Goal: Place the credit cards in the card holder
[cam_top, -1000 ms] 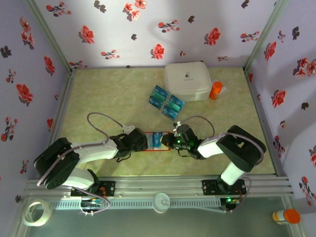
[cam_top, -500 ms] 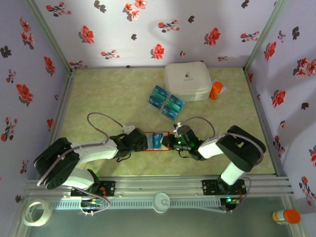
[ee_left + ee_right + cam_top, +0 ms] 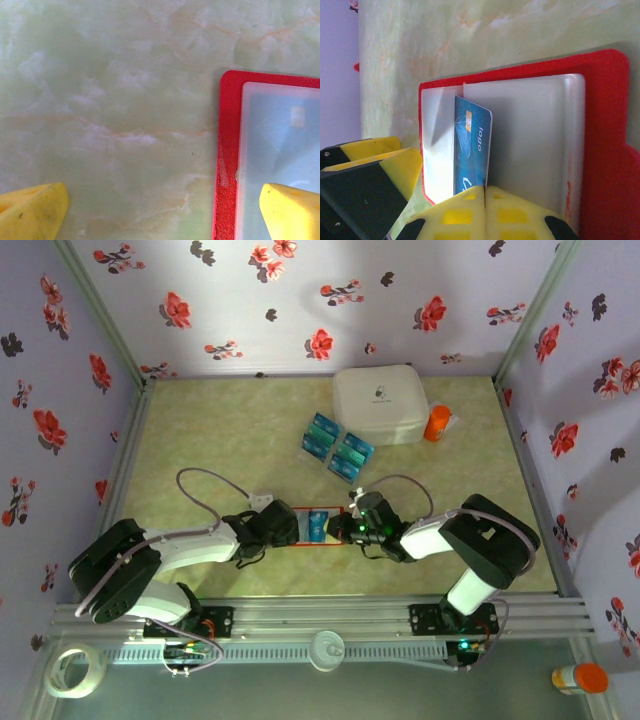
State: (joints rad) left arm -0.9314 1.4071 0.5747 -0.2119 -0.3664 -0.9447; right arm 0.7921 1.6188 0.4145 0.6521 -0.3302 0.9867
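Observation:
The red card holder (image 3: 300, 538) lies open and flat on the table between my two grippers. My right gripper (image 3: 485, 192) is shut on a blue credit card (image 3: 472, 145), whose far end lies on the holder's clear pocket (image 3: 530, 130). The card's blue face (image 3: 318, 523) shows over the holder's middle. My left gripper (image 3: 162, 215) stands open at the holder's (image 3: 227, 150) left edge. One yellow fingertip (image 3: 292, 210) is over the clear pocket, the other (image 3: 30, 212) over bare table. Several more blue-green credit cards (image 3: 337, 448) lie in a group farther back.
A big white rounded case (image 3: 380, 405) sits at the back of the table with an orange bottle (image 3: 437, 423) to its right. A tape roll (image 3: 75, 670) and an orange-capped jar (image 3: 580, 677) lie off the table near the front rail.

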